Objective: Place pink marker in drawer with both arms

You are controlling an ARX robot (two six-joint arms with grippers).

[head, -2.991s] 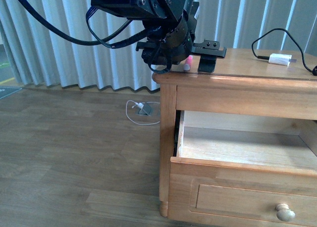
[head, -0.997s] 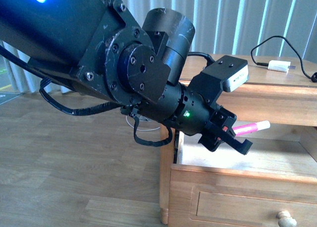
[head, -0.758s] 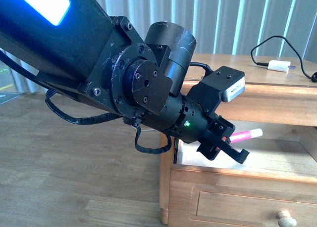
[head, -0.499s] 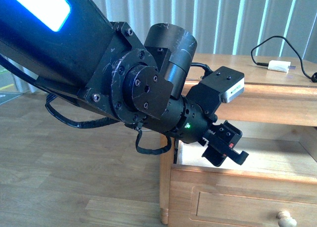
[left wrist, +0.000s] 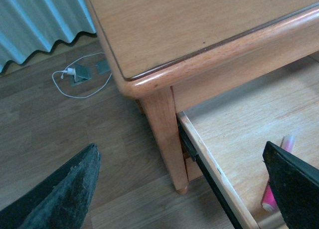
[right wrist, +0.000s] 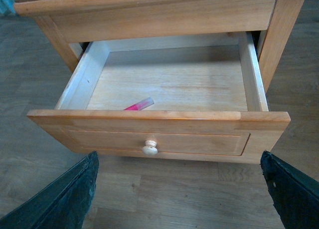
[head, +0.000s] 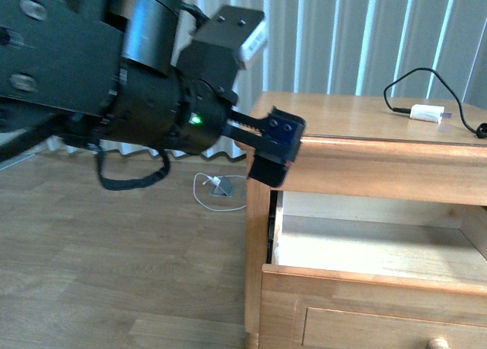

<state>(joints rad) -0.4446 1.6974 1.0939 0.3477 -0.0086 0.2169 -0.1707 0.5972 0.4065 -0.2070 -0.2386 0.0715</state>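
The pink marker [right wrist: 138, 105] lies on the floor of the open upper drawer [right wrist: 199, 138], near its front left corner. It also shows in the left wrist view [left wrist: 271, 195], partly behind one finger. In the front view the drawer [head: 365, 277] is pulled out and the marker is hidden behind its front. My left gripper [head: 275, 147] is open and empty at the cabinet's front left corner, above the drawer [left wrist: 234, 124]. In its own view the left gripper [left wrist: 179, 148] has jaws spread wide. My right gripper [right wrist: 178, 156] is open and empty, in front of the drawer's knob [right wrist: 150, 147].
A white plug adapter [head: 426, 112] with a black cable lies on the cabinet top [head: 342, 117]. A white cable and a floor socket [head: 218, 184] lie on the wooden floor left of the cabinet, also seen in the left wrist view [left wrist: 76, 73]. Curtains hang behind.
My left gripper held the pink marker over the open drawer, opened and let it go. It has since risen and drawn back left to the cabinet's corner. The marker now lies in the drawer.
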